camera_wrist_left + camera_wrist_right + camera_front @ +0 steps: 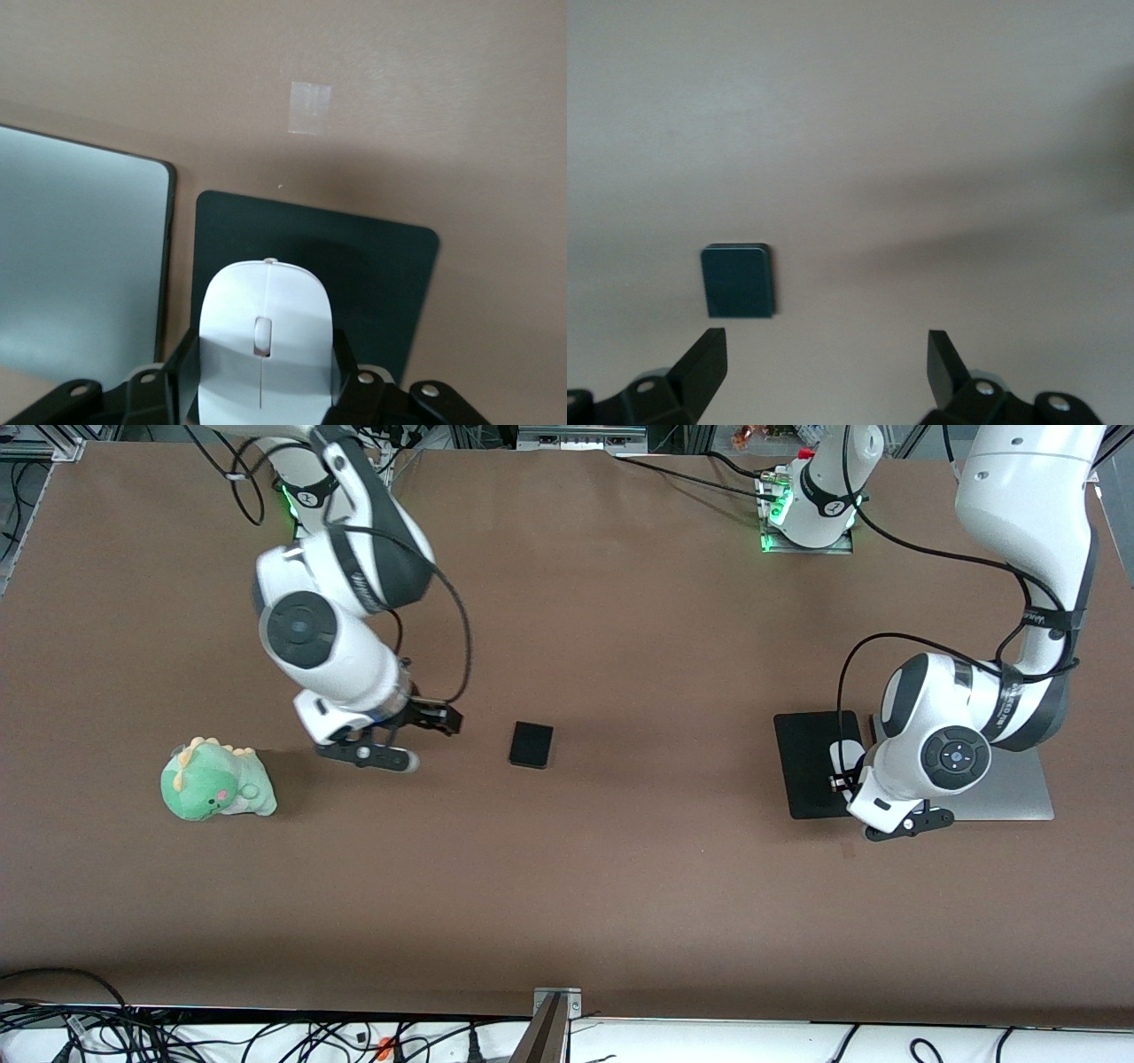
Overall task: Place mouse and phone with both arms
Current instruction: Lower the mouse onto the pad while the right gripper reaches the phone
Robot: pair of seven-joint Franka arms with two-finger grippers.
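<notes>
The white mouse (264, 345) sits between the fingers of my left gripper (263, 372), which is shut on its sides. It is over the black mat (381, 274); I cannot tell if it touches the mat. In the front view only a bit of the mouse (846, 756) shows under the left wrist, over the mat (804, 766). The black phone (532, 745) lies flat mid-table. My right gripper (436, 720) is open and empty, high over the table beside the phone, toward the right arm's end. In the right wrist view the phone (739, 281) lies just ahead of one finger (704, 363) of the right gripper (826, 354).
A silver flat slab (1019, 793) lies beside the mat at the left arm's end, also in the left wrist view (80, 266). A green dinosaur plush (215, 781) sits at the right arm's end. A pale tape patch (310, 108) is on the brown table (620, 886).
</notes>
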